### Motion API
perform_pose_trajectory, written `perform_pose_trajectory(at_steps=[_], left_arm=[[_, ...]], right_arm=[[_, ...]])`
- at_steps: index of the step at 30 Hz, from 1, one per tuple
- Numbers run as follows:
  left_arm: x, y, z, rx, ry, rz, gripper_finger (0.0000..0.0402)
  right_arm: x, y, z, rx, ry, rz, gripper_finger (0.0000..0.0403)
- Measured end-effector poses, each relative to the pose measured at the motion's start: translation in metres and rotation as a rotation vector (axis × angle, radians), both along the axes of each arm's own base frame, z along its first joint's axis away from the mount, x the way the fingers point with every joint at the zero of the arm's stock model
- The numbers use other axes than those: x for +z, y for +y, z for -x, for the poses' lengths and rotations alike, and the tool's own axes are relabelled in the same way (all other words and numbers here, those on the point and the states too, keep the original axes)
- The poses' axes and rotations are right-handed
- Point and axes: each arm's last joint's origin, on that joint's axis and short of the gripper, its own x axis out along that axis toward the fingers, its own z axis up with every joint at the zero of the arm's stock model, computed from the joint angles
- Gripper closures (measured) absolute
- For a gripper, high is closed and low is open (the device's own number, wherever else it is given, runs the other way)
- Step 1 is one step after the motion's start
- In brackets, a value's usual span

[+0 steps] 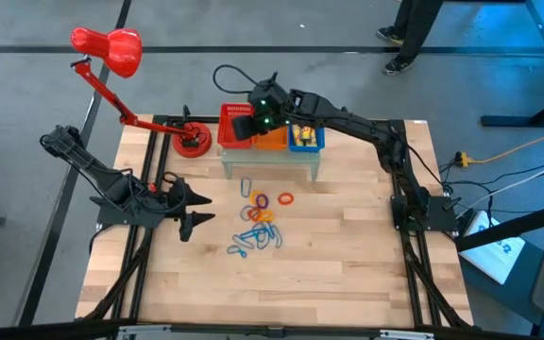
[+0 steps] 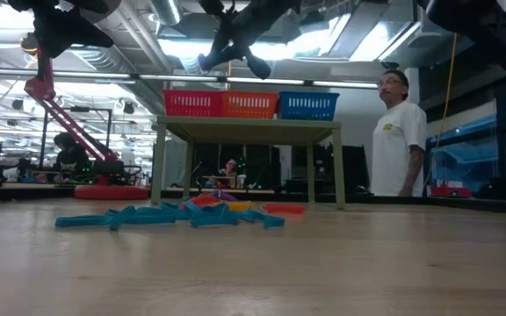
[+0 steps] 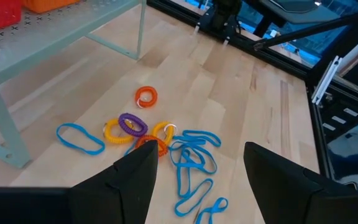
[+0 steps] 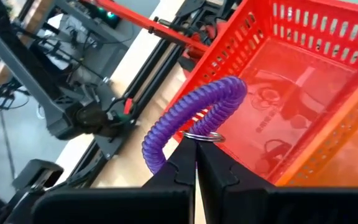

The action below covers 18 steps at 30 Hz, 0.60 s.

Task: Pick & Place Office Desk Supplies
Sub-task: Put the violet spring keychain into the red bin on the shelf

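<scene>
Purple coiled plastic loop (image 4: 191, 118) with a silver metal ring, pinched in the black right gripper (image 4: 196, 163). Red mesh plastic basket (image 4: 303, 81) behind it; orange mesh basket (image 1: 272, 140) in the middle, blue mesh basket (image 1: 306, 139) right, all on a pale green metal shelf (image 1: 270, 158). Light striped wooden tabletop (image 1: 348, 255): blue flat band loops (image 3: 194, 158), yellow, orange and purple coils (image 3: 132, 124). Glossy red desk lamp (image 1: 111, 52) far left.

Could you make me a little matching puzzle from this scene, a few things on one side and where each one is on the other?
Things:
1. purple coil
2. blue loops
3. red lamp
4. left gripper

Places:
A. lying on the table
B. open, high over the table's left side
C. held in the shut right gripper above the red basket
D. standing at the table's far left corner

Pairs: 1-C, 2-A, 3-D, 4-B
</scene>
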Motion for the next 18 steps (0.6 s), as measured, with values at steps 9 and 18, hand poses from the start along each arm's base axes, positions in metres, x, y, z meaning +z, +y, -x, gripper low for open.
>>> perform_pose_trajectory(at_steps=[9,18], left_arm=[[0.0001,0.0002,0.0000,0.005,-0.002,0.001,0.0166],[0.0003,0.0001,0.0000,0.008,-0.005,0.010,0.0166]], right_arm=[[0.0000,-0.0011,0.0004,0.025,-0.002,-0.005,0.0395],[0.0001,-0.0029,0.0007,-0.001,0.003,0.024,0.0360]])
